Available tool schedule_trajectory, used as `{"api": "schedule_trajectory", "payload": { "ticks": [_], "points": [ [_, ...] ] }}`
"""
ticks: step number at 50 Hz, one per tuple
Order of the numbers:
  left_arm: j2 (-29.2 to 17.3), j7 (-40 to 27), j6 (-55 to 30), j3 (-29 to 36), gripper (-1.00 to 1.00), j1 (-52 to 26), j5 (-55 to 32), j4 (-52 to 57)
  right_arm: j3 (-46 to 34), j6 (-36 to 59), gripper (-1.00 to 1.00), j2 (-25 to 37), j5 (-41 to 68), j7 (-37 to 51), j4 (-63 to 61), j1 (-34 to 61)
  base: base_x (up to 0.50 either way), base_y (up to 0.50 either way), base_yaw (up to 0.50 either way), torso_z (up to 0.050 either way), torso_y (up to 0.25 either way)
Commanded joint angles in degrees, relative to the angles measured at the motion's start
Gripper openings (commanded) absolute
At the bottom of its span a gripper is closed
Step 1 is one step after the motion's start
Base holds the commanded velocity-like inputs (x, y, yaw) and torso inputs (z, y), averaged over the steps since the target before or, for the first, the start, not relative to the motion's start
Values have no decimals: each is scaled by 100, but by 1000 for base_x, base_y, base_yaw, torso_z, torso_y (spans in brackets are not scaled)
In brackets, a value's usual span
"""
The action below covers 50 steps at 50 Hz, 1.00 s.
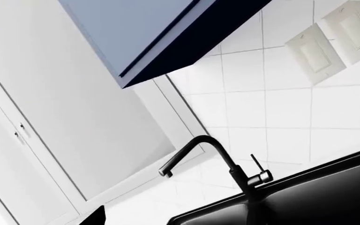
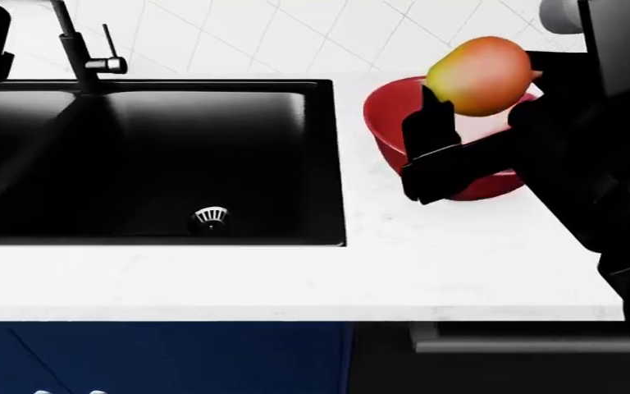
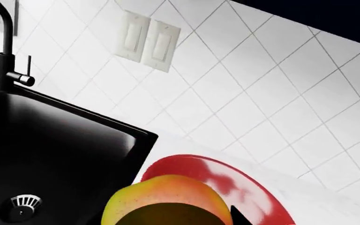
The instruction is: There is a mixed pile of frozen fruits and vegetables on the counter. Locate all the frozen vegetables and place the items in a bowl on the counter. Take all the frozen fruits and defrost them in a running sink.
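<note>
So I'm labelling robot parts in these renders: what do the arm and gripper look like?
In the head view, the right arm is matte black and blocky, with no visible cables or markings; the right gripper has flat black fingers. The left arm shows only as a black shape.

Your right arm is reaching in from the right edge of the head view, its black links bending toward the middle. Your right end effector (image 2: 459, 107) is sitting raised above the counter, its dark fingers (image 2: 433, 131) closing around the mango (image 2: 479, 75). Your left arm is showing only as a dark shape at the upper left corner; its end effector's state is not discernible.
</note>
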Motion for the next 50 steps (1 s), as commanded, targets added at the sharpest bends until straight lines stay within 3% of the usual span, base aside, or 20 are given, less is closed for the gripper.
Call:
{"api": "schedule_trajectory", "payload": {
  "ticks": [1,22,50],
  "points": [
    [-11,-109,-12,23,100,-75,-140,3,-71,252,-100,-202,21,29,134,243,0,500,0,0,0],
    [-124,-21,54,70,100,-42,-46,35,-326,819,-100,-453,-55,-174,124,536,39,500,0,0,0],
    [-196,-32,71,129,100,-68,-54,54,-583,1084,-100,-506,85,53,251,785,406,364,0,0,1]
  ]
}}
